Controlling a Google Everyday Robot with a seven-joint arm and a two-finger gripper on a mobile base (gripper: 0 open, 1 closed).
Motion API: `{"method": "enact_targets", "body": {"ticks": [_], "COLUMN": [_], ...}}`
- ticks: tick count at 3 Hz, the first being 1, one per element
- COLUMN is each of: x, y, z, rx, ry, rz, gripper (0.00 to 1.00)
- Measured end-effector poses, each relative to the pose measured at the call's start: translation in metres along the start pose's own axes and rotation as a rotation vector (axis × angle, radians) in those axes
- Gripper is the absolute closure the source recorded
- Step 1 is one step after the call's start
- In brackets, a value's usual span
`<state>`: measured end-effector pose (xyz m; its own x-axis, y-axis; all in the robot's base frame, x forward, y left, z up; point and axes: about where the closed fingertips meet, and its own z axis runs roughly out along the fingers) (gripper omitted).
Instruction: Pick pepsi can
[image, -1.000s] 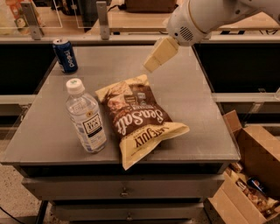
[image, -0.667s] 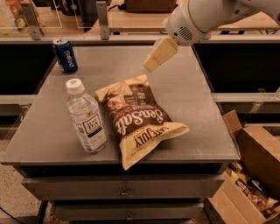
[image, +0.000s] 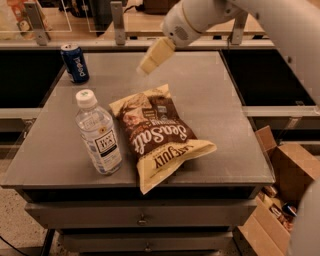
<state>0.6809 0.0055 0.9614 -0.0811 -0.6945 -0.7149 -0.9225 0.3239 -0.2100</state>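
Observation:
The pepsi can (image: 75, 62) is dark blue with white lettering and a silver top. It stands upright at the far left corner of the grey table (image: 215, 95). My gripper (image: 149, 63) is cream-coloured and hangs from the white arm above the far middle of the table. It is to the right of the can, well apart from it, and holds nothing that I can see.
A clear water bottle (image: 98, 134) with a white cap stands at the front left. A brown and cream chip bag (image: 160, 137) lies in the middle. Open cardboard boxes (image: 287, 185) sit on the floor at the right. A rail with posts (image: 118, 22) runs behind the table.
My gripper has moved left over the far part of the table, closer to the can. The can, bottle and bag have not moved.

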Motion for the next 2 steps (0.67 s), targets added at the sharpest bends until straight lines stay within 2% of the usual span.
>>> {"method": "enact_targets", "body": {"ticks": [1, 2], "x": [-0.023, -0.043], "y": [-0.012, -0.008], "z": [0.048, 0.088], "rx": [-0.034, -0.055], "ry": [-0.061, -0.196], "rz": [0.013, 0.041], "gripper": [0.00, 0.00]}}
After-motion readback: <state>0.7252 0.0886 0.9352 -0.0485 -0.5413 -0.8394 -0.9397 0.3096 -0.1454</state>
